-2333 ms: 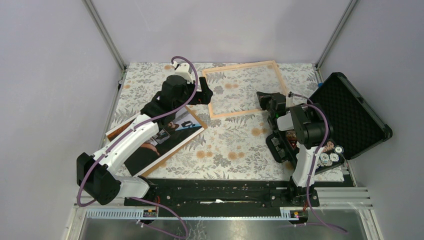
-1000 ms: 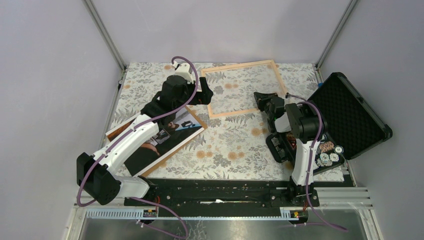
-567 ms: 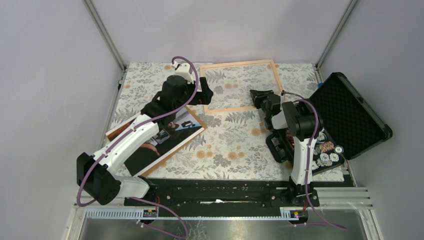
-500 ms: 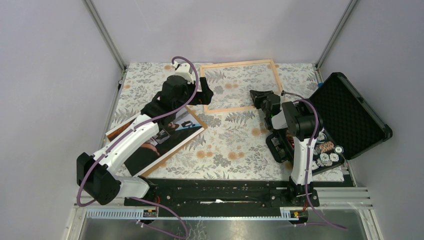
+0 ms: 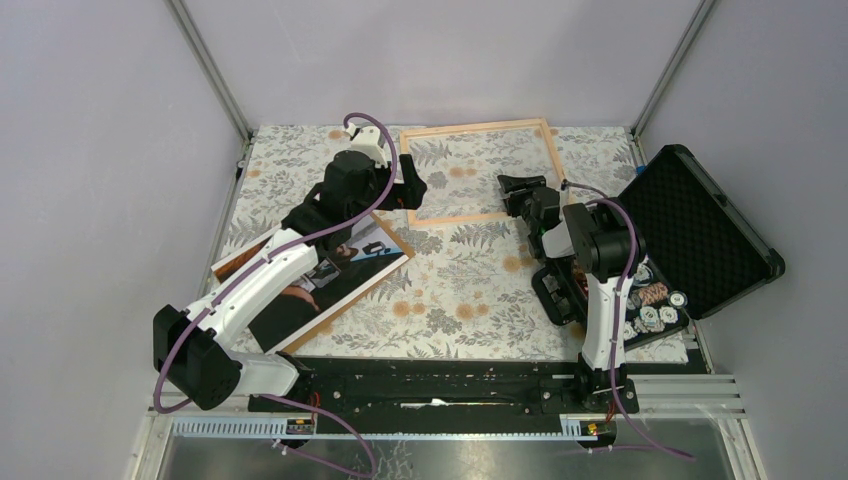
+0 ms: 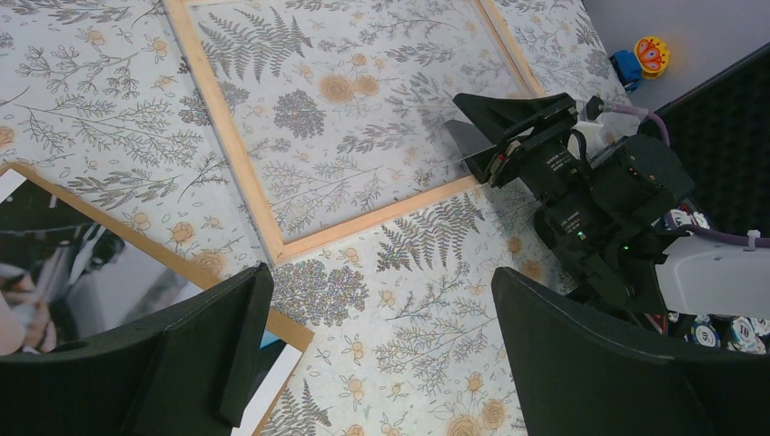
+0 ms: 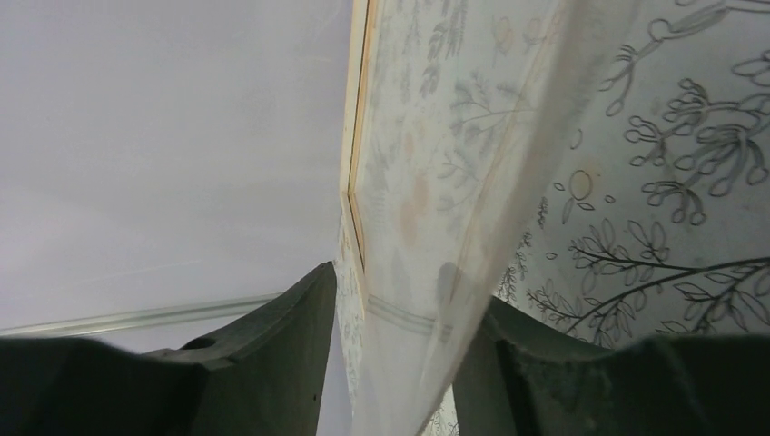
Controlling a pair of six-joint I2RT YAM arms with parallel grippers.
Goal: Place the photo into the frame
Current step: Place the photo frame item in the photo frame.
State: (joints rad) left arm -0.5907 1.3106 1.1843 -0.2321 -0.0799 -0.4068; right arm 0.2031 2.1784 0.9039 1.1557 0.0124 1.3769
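Observation:
The light wood frame (image 5: 478,128) lies flat on the flowered cloth at the back middle, its rails also in the left wrist view (image 6: 227,136). My right gripper (image 5: 520,195) is at its near right corner, open, with the blurred pale rail (image 7: 359,136) standing between the spread fingers (image 7: 272,345). The photo (image 5: 300,300) lies face up at the left, partly under my left arm; its brown edge and white margin show low in the left wrist view (image 6: 54,263). My left gripper (image 5: 408,190) hangs wide open over bare cloth (image 6: 377,300) between the photo and the frame's near left corner.
An open black foam-lined case (image 5: 700,230) stands at the right edge, with poker chips (image 5: 655,305) in its tray beside the right arm. A small blue and orange toy (image 6: 640,56) sits at the back right. Grey walls close in the table.
The frame has swung and slid toward the back, still lying slightly askew to the table. The right gripper went with it, back and left, and its jaws have widened. The left arm is still.

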